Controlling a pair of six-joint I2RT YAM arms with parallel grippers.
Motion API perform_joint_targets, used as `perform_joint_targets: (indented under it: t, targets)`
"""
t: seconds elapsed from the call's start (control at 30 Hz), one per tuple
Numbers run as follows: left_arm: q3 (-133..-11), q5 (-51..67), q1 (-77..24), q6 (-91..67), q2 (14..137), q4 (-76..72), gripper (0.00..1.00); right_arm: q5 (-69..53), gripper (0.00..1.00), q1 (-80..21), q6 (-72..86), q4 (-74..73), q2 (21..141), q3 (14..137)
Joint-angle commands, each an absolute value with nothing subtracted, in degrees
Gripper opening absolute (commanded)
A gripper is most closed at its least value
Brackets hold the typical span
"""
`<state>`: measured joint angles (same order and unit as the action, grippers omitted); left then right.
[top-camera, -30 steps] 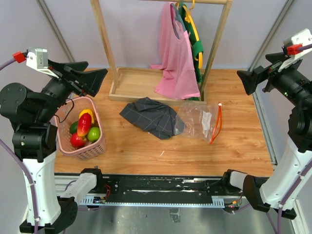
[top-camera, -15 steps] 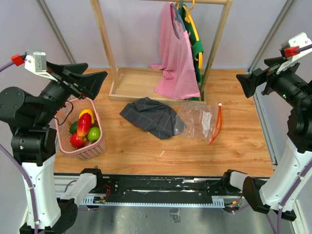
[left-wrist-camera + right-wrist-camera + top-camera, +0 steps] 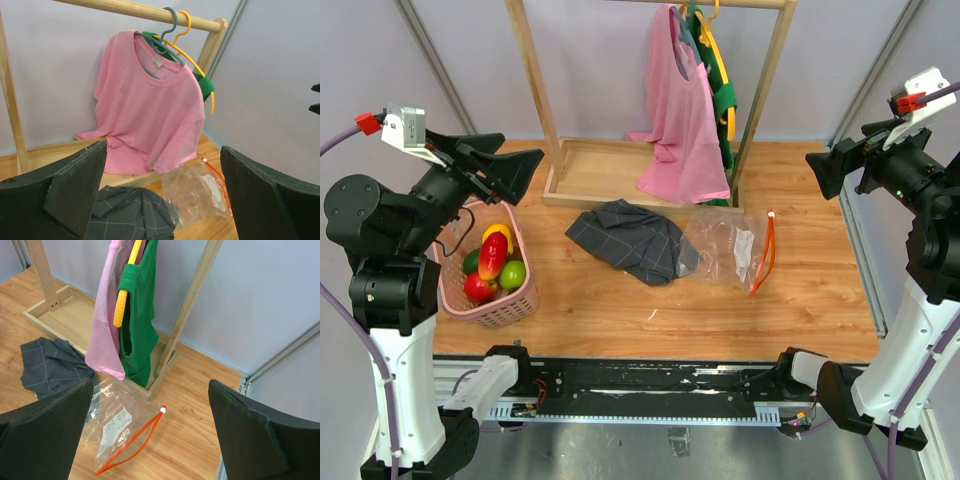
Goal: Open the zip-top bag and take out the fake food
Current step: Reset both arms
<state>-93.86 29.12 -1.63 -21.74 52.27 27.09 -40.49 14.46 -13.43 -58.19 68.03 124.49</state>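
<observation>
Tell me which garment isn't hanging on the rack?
The grey checked cloth, crumpled on the table beside the clear bag; the pink shirt and green garment hang from hangers.

The left gripper [image 3: 162,160] is spread wide, its dark fingers [image 3: 75,185] at the lower corners with nothing between them. Beyond, a pink T-shirt [image 3: 150,115] hangs on a grey hanger [image 3: 174,19] from a wooden rail [image 3: 125,9], with a green garment [image 3: 205,85] on a yellow hanger [image 3: 212,100] just behind it to the right. On the wooden floor below lies a grey checked cloth [image 3: 130,215]. Touching its right edge is the flattened zip-top bag [image 3: 192,192], its orange strip [image 3: 220,185] along the right side.
</observation>
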Motion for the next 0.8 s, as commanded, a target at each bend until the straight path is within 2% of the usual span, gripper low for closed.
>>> perform_joint_targets:
  t: [0.0, 0.77]
  targets:
    - [-93.03, 29.97, -1.31, -20.92, 51.97, 26.14, 0.99, -39.99, 0.98, 15.21, -13.99, -58.0, 67.37, 123.87]
    - [-90.92, 29.97, -1.32, -20.69, 52.08, 25.51, 0.99, -40.58, 0.98, 15.23, -16.91, -59.08, 67.38, 123.02]
